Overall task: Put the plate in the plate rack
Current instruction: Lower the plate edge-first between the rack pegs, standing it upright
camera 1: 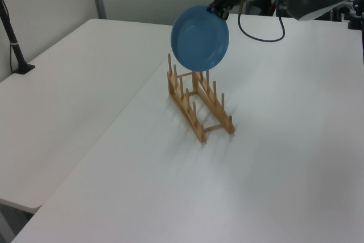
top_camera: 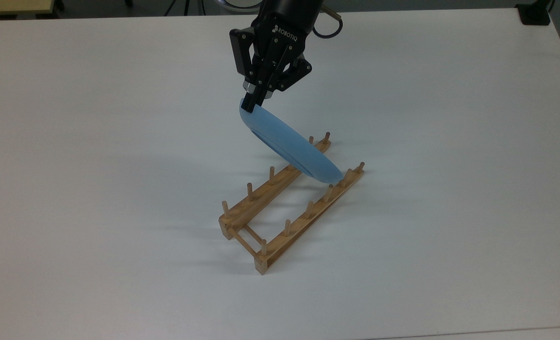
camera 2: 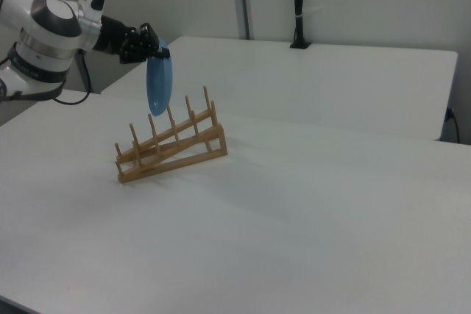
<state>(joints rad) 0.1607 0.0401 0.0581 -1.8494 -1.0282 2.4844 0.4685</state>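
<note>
In the top view, going from left to right, the gripper comes first, its two fingers pinched on the upper rim of the plate, which it holds in the air on edge. The plate slants down toward the top view's right, its lower edge over the far end of the rack, between the two rails and near the last pegs. I cannot tell whether it touches the wood. The rack stands near the middle of the tabletop, well clear of every edge.
</note>
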